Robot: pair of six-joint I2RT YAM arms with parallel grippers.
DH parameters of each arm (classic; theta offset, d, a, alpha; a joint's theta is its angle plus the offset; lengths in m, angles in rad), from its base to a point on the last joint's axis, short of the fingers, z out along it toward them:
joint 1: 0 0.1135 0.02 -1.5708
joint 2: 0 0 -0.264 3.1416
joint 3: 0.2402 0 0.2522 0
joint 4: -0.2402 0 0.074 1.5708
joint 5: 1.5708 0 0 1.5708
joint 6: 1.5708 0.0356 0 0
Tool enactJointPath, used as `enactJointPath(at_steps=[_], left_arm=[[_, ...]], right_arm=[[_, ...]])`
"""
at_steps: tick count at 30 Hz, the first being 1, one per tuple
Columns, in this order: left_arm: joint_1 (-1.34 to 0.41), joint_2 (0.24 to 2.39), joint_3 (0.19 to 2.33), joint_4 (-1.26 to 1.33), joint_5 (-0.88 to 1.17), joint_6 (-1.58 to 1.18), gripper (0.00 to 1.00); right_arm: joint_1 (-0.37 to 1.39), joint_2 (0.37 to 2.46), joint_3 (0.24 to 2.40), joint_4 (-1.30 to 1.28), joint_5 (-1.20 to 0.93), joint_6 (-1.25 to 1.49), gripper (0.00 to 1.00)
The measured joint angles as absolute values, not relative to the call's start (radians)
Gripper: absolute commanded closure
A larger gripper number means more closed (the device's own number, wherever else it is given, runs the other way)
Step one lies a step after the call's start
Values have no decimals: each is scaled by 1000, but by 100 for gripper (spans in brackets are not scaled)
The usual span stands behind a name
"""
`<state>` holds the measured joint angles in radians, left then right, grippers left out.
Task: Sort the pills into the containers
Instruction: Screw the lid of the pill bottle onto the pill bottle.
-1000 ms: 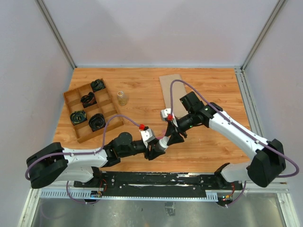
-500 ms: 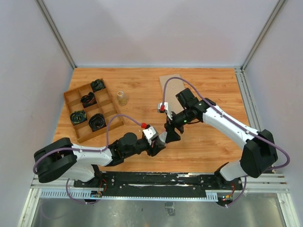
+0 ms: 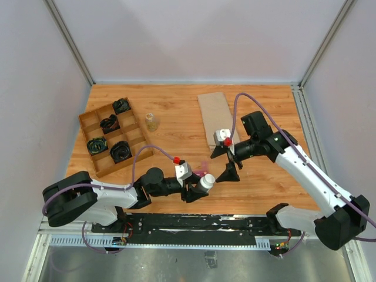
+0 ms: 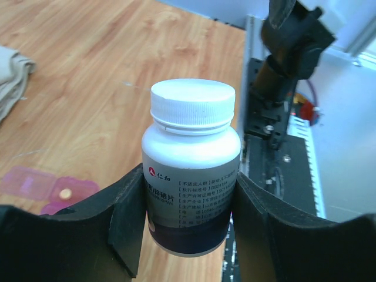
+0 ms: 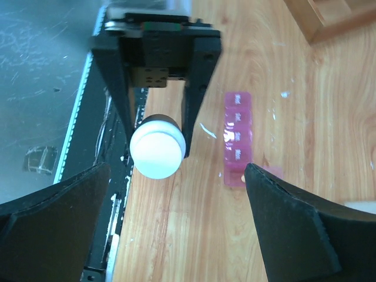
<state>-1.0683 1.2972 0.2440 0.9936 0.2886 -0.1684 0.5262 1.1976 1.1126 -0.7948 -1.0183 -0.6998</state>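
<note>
A white pill bottle (image 4: 191,176) with its white cap (image 3: 207,181) on sits between the fingers of my left gripper (image 4: 188,220), which is shut on its body near the table's front edge. The containers (image 5: 238,138), a pink translucent strip, lie flat on the wood just beyond the bottle (image 3: 207,170). At the strip's end one lid stands open with a small yellowish pill (image 4: 66,192) inside. My right gripper (image 3: 224,163) hovers wide open to the right of the bottle, holding nothing (image 5: 176,235).
A brown wooden divided tray (image 3: 88,126) with black items stands at the back left. A small clear bottle (image 3: 153,121) is beside it. A folded beige cloth (image 3: 212,114) lies at the back centre. The black base rail (image 3: 200,226) runs along the near edge.
My right gripper has opened wide, let go of the bottle's cap and drawn back to the right. The left gripper still holds the bottle, in about the same place.
</note>
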Motion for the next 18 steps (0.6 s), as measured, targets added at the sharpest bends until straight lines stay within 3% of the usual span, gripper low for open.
enactJointPath(at_steps=[8, 12, 18], left_arm=[[-1068, 1291, 216, 1073, 467, -212, 100], [-1068, 1295, 216, 1085, 513, -219, 100], [-1068, 1323, 220, 1094, 553, -223, 100]], right_arm=[[530, 1053, 936, -925, -1254, -1146, 0], [554, 1108, 939, -1033, -1275, -1348, 10], [601, 1197, 959, -1093, -1271, -1445, 20]])
